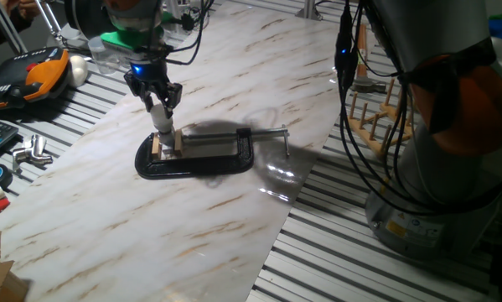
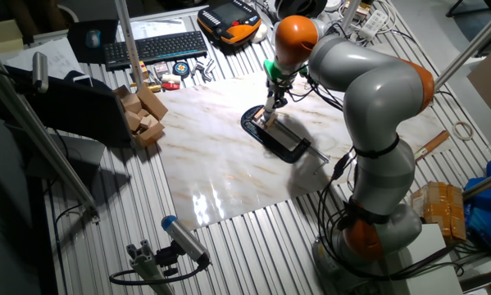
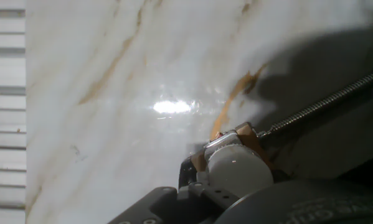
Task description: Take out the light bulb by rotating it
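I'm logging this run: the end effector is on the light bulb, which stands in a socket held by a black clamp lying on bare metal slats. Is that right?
Not quite. The black clamp lies on the marble-patterned board, not on bare slats; one fixed view shows it. The rest holds: the end effector is closed on the light bulb, standing in the clamped socket.

The marble-patterned board (image 1: 234, 101) is smooth and glossy, throwing back bright glare. On it, the clamp (image 1: 209, 155) looks like black-painted metal with a slight sheen, and its screw (image 3: 323, 102) is bare threaded steel. Small blocks (image 1: 178, 141) inside the clamp's mouth look like raw, matt wood. Between them, the light bulb (image 3: 236, 171) has a frosted matt white globe and a shiny silver metal base. The gripper (image 1: 160, 99) above the clamp appears matt black.
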Tool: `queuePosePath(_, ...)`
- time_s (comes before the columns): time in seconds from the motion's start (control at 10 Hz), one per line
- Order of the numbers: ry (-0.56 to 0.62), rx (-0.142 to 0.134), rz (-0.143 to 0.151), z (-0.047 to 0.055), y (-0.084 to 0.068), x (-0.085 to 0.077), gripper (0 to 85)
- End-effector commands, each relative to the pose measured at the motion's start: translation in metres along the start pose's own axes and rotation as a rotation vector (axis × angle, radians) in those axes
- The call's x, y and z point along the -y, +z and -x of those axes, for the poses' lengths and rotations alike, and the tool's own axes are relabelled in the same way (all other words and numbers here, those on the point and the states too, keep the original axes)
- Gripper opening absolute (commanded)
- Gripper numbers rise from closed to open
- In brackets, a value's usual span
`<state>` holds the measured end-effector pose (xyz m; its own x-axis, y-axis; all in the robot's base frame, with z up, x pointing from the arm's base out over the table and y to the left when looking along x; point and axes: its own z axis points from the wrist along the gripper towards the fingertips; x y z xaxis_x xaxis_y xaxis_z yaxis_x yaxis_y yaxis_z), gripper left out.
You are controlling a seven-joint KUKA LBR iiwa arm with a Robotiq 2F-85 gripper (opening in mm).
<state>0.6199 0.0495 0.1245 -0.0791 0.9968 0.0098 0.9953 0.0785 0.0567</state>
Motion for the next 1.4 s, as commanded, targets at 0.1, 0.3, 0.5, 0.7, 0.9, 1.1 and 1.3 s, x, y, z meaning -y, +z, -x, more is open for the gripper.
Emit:
queuePosePath(0.1, -0.090, -0.002, 0.006, -0.0002, -0.0007, -0.0001, 0.0)
queuePosePath(0.3, -0.170, 0.006, 0.007, -0.0001, -0.0010, -0.0001, 0.0)
queuePosePath(0.5, -0.257, 0.021, 0.011, -0.0003, -0.0021, -0.0002, 0.0)
queuePosePath(0.7, -0.302, 0.039, 0.016, -0.0003, -0.0034, -0.0005, 0.0)
queuePosePath(0.9, -0.353, 0.047, 0.015, -0.0003, -0.0047, -0.0007, 0.0)
queuePosePath(1.1, -0.398, 0.049, 0.015, -0.0004, -0.0048, -0.0008, 0.0)
queuePosePath(1.3, -0.439, 0.047, 0.006, -0.0005, -0.0052, -0.0007, 0.0)
